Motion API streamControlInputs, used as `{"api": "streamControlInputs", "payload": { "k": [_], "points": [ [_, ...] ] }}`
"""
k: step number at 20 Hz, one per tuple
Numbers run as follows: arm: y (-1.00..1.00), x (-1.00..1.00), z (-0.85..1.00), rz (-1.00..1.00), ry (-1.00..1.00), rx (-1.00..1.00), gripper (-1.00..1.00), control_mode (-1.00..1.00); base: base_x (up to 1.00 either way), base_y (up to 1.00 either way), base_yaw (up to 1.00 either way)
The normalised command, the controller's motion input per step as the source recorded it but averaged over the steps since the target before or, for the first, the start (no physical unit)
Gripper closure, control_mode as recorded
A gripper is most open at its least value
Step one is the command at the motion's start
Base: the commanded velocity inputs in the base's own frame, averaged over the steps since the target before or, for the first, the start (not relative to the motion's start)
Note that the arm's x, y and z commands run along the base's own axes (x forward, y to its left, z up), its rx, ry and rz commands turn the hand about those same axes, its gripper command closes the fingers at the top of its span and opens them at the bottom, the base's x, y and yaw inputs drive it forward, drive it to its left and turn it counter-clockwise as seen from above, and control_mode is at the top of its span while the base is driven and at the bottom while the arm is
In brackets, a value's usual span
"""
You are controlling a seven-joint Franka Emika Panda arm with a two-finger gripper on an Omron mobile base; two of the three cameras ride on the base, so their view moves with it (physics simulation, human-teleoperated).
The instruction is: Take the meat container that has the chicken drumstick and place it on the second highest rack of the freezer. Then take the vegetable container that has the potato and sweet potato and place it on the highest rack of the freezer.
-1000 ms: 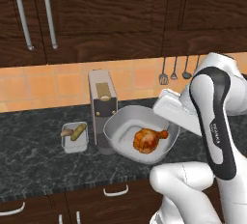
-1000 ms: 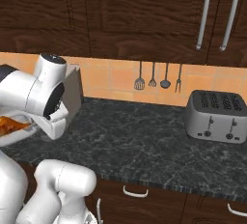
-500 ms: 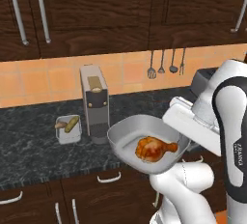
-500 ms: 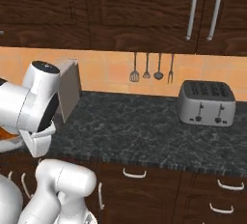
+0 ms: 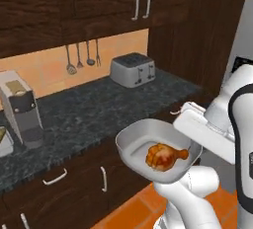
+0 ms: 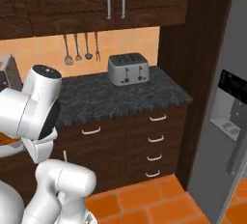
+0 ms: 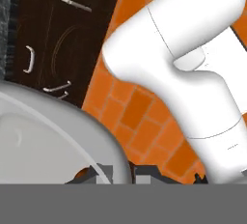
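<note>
While the base travels, gripper (image 7: 118, 172) clamps container (image 5: 148, 146) rim, level; drumstick (image 5: 164, 157) stays seated; freezer (image 6: 226, 117) ahead.

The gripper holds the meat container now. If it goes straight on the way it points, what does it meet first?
Judging by the hand view, the gripper, clamped on the rim of the pale grey meat container, points down at the orange tiled floor. Probably the floor comes first, though the robot's own white body is close beside that line.

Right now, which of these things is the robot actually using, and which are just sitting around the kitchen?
Part of the job:
- meat container, carried over the floor
- chicken drumstick inside it
- gripper on the container's rim
- freezer

Just lying about:
- toaster
- coffee machine
- hanging utensils
</note>
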Motion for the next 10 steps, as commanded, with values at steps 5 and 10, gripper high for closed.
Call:
{"api": "streamControlInputs", "payload": {
  "k": [5,10],
  "points": [
    [0.00,0.00,0.00,0.00,0.00,0.00,1.00,1.00,-0.48,-0.20,-0.73],
    [0.00,0.00,0.00,0.00,0.00,0.00,1.00,1.00,-0.01,-0.71,-0.64]
  ]
}}
